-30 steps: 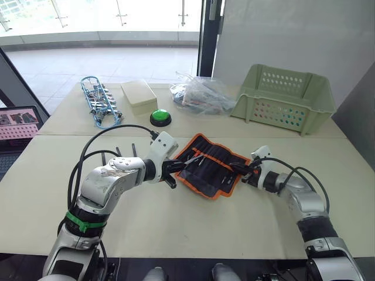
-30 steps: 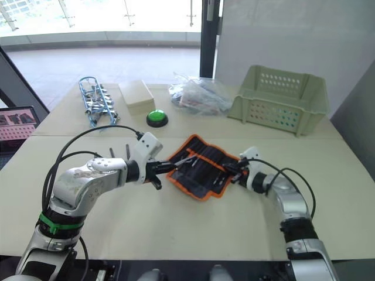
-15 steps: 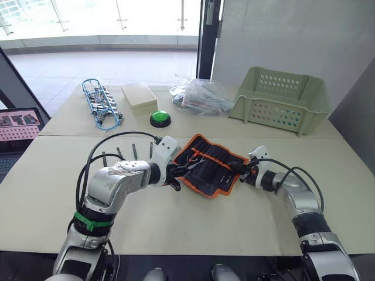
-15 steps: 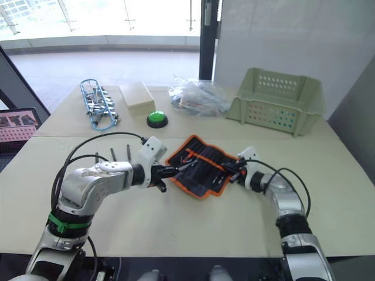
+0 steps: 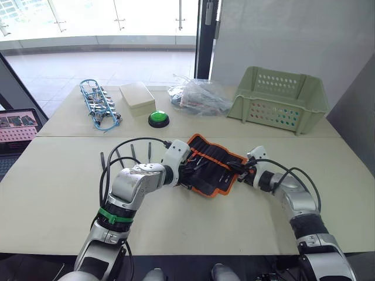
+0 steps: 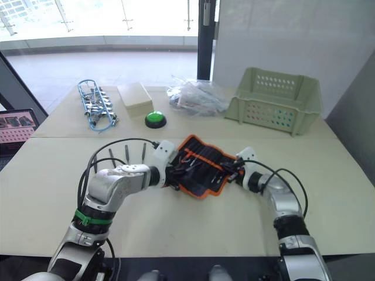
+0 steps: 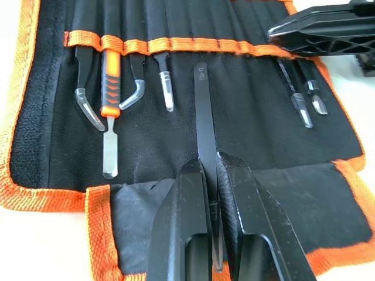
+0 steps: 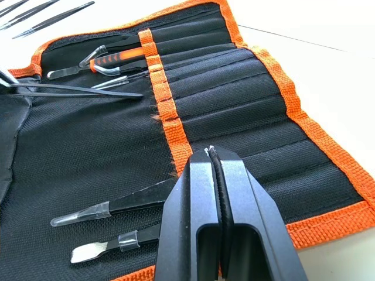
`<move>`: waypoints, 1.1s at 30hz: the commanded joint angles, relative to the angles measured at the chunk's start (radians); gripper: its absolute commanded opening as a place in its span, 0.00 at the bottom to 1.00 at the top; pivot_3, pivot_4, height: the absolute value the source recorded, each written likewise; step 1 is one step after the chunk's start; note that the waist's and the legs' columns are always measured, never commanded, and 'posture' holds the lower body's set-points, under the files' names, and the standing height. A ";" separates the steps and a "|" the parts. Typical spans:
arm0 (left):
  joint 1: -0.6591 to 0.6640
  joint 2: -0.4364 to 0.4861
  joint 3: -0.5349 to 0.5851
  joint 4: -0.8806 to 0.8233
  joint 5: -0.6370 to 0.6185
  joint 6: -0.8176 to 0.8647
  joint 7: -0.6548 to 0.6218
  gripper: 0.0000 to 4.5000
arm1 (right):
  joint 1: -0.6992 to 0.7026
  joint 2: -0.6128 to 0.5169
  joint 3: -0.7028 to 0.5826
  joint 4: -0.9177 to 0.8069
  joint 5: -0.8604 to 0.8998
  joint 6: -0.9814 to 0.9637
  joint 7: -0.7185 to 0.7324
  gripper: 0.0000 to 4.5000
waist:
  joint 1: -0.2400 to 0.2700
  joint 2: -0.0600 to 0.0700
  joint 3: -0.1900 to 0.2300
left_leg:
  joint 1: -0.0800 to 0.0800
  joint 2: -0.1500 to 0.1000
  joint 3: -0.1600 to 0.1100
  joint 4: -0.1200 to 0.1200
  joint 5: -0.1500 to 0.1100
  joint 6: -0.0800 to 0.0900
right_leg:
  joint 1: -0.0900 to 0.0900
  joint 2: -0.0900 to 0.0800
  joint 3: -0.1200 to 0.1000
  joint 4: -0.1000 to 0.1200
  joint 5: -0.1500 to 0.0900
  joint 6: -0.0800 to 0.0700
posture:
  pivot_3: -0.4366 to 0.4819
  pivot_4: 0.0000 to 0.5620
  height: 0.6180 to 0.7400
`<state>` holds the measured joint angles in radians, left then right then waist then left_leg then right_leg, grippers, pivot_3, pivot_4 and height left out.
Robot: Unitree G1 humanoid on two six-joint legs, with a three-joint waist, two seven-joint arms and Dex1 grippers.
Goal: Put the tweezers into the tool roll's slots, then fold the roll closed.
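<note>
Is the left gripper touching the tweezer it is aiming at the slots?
Touching. In the left wrist view the left gripper is clamped on the tweezer, no gap showing.

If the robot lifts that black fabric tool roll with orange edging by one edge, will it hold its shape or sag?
The black fabric tool roll with orange edging would probably sag: its lower flap already lies wrinkled and folded. It looks thin and light, so a push would likely slide or bunch it. Loosely slotted tools might slip out if tilted.
</note>
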<state>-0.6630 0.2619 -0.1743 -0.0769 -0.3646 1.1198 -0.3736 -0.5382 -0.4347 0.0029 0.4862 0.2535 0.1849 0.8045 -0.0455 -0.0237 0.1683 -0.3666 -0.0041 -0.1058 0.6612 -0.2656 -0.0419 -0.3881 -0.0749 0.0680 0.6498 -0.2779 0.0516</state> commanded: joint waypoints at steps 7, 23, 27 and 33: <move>-0.049 -0.018 -0.023 0.084 0.038 -0.084 -0.043 0.00 | 0.028 0.017 0.021 0.010 -0.027 0.051 0.001 0.01 | 0.000 0.000 0.000 | 0.000 0.000 0.000 0.000 0.000 0.000 | 0.000 0.000 0.000 0.000 0.000 0.000 | 0.48 0.27 1.00; -0.182 -0.079 -0.035 0.364 0.126 -0.307 -0.107 0.00 | 0.051 0.025 0.023 -0.029 -0.030 0.074 0.000 0.01 | -0.001 0.000 0.000 | 0.000 0.000 0.000 0.000 0.000 0.000 | 0.000 0.000 0.000 0.000 0.000 0.000 | 0.48 0.27 1.00; -0.185 -0.089 -0.031 0.384 0.138 -0.328 -0.120 0.00 | 0.051 0.020 0.019 -0.032 -0.030 0.079 0.000 0.01 | -0.001 0.000 0.000 | -0.001 0.000 0.000 0.000 0.000 0.000 | -0.001 0.000 0.000 0.000 0.000 0.000 | 0.48 0.27 1.00; -0.207 -0.140 -0.048 0.468 0.173 -0.415 -0.135 0.00 | 0.047 0.021 0.020 -0.028 -0.032 0.081 -0.001 0.01 | 0.000 0.000 0.000 | -0.001 0.000 0.000 0.000 0.000 0.000 | -0.001 0.000 0.000 -0.001 0.000 0.000 | 0.48 0.27 1.00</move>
<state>-0.8330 0.1408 -0.2161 0.3779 -0.2001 0.7582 -0.4948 -0.5200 -0.4201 -0.0098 0.4343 0.2482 0.2263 0.7955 -0.0456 -0.0236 0.1682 -0.3675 -0.0045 -0.1057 0.6612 -0.2654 -0.0420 -0.3889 -0.0749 0.0680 0.6492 -0.2779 0.0518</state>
